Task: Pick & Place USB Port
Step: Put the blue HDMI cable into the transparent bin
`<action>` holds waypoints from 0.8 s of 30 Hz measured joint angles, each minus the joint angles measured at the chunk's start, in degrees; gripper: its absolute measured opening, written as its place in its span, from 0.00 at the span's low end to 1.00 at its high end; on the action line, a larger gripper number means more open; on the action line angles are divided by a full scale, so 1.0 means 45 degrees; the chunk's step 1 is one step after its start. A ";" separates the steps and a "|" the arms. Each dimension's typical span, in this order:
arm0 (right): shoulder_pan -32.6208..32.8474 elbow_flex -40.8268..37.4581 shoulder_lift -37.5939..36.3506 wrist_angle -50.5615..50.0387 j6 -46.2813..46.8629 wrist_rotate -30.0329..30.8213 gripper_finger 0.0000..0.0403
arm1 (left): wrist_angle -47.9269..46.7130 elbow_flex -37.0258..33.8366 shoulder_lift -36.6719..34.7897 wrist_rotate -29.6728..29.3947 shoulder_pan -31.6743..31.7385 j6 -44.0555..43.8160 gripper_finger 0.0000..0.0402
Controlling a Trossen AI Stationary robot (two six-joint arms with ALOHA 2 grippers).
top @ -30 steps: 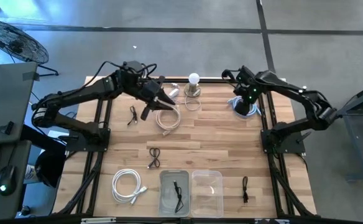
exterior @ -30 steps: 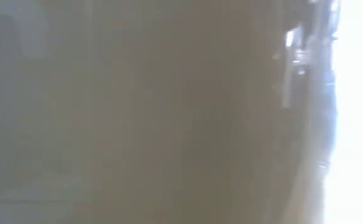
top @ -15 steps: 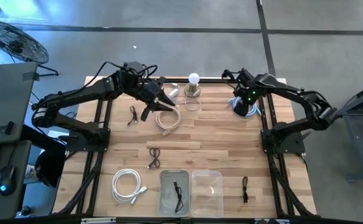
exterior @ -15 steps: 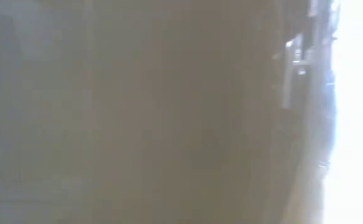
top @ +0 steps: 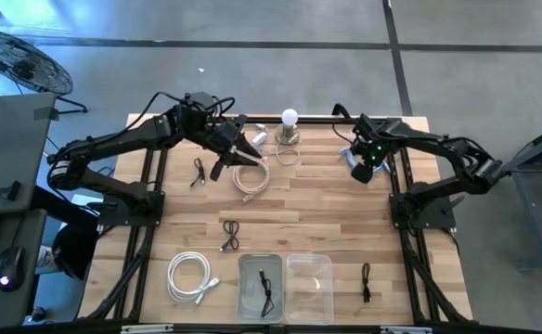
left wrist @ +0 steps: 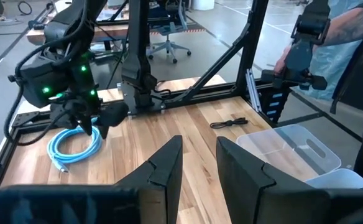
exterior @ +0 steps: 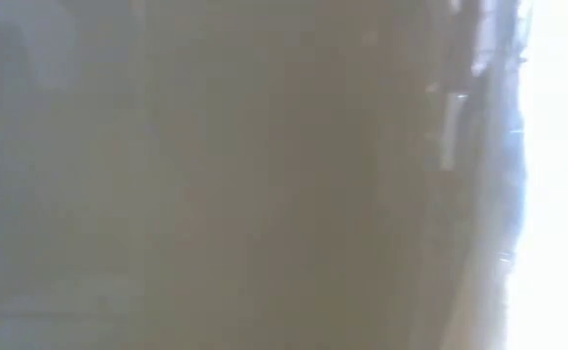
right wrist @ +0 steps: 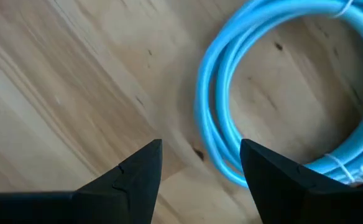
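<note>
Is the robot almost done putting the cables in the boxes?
Not nearly. One black cable already lies in the left clear bin; the right clear bin looks empty. In hand: the right gripper, open, hovers over the blue cable coil, not gripping it. The left gripper waits, open. Left: the white coil and other cables.

Our right gripper (right wrist: 200, 163) hangs low w/ fingers spread; our left gripper (left wrist: 197, 163), fingers apart, idles mid-table.
</note>
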 joint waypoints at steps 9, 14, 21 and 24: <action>0.0003 0.0033 0.0589 0.0461 -0.0065 0.0039 0.52 | 0.0006 -0.0005 0.0000 -0.0087 0.0000 0.0094 0.24; 0.0283 0.0029 0.1842 0.0716 -0.0075 0.0072 0.52 | -0.0002 -0.0005 0.0005 -0.0082 0.0000 0.0013 0.24; 0.0960 0.0134 0.3085 0.1035 -0.0096 0.1003 0.38 | -0.0020 -0.0005 0.0005 0.0011 0.0000 -0.0008 0.24; 0.1097 0.0125 0.3091 0.1076 -0.0460 0.1083 0.11 | -0.0103 -0.0005 0.0005 0.0010 0.0000 -0.0008 0.24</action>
